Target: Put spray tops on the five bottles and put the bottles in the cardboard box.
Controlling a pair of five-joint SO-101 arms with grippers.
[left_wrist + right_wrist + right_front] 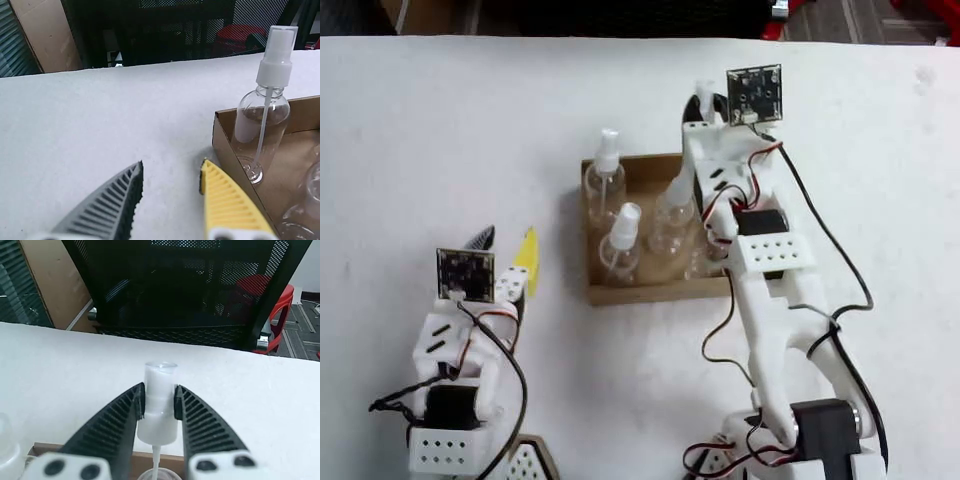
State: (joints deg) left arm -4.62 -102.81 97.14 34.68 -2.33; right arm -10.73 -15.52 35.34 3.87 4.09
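Two robot arms on a white worktop (440,120), one on each side of a cardboard box (595,290).
Left of the box, the left claw (172,170) is spread wide, holding nothing. Bottles (618,250) with tops stand inside the box. At the box's far right corner, the right claw (159,390) is clamped on a spray top (160,372).

So the cardboard box (650,293) is a shallow brown tray lying flat on the desk (470,120). Three clear plastic bottles stand upright in it with white spray tops already on: the corner bottle (605,180) at the far left, the front bottle (619,250) near the front wall, and the middle bottle (675,215) just beside them. Another white spray top (160,410) is pinched upright in the right gripper (159,390) above the box, its thin dip tube hanging straight down over the open bottle mouth (157,474) right below it.
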